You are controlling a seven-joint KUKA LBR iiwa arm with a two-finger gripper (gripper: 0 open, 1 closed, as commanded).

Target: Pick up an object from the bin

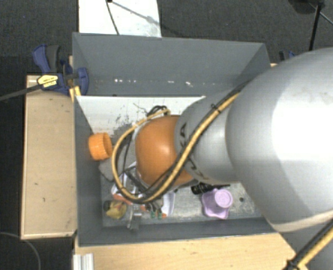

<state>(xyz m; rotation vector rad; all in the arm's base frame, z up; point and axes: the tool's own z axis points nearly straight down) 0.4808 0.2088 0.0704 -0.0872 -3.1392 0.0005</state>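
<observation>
The small heap (147,207) of white and red bits, with a yellow-green lump (116,209) at its left end, lies just below the arm's orange cover (158,151). My gripper (134,214) is down low over that heap, right under the orange cover, and I cannot tell if it is spread apart or pinched on anything. A purple pot (218,202) lies to the lower right of the orange cover and an orange cap (100,145) sits just left of it, all inside the grey bin (155,66).
</observation>
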